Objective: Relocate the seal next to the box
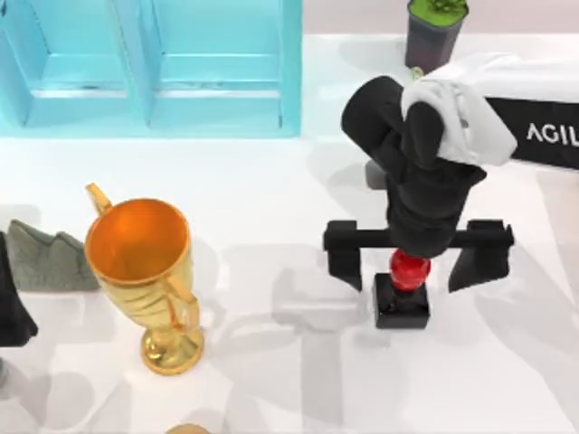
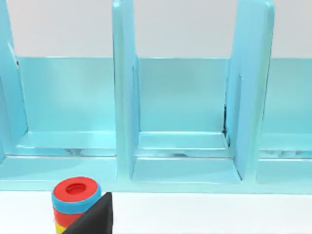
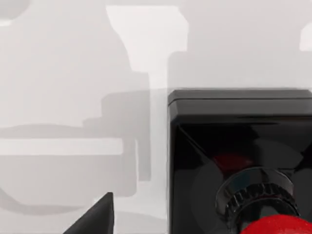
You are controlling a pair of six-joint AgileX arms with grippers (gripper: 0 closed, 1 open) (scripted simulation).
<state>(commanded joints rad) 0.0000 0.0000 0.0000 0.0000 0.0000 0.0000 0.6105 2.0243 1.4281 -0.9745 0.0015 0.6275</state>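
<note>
The small seal (image 1: 404, 287), a glossy red rounded knob on a black square block base, stands upright on the white counter (image 1: 271, 226), right of centre in the top view. The right claw (image 1: 406, 260) hangs directly over it, its two black fingers (image 1: 344, 253) spread wide to either side of the red knob with a clear gap on each flank, so it pinches nothing yet. In the right wrist view the seal's black base (image 3: 234, 146) and the top of its knob sit close under the camera, with one fingertip (image 3: 97, 217) off to the side and not touching.

The light blue box (image 1: 154, 68), with its open compartments, lies along the far edge at the top view's left, well apart from the seal. A large gold trophy cup (image 1: 145, 271) stands between the two, nearer the left side, and a dark pot with a green plant (image 1: 434, 32) sits at the far edge on the right.

The left claw is parked at the left; I cannot tell how its fingers stand. Its wrist camera faces the blue box (image 2: 175, 112) and a stack of coloured rings (image 2: 75, 197).

This looks like the grasping step, not yet closed. Next, I judge, the fingers must squeeze onto the knob, lift it straight up, then carry it leftward toward the box, keeping clear of the trophy.
</note>
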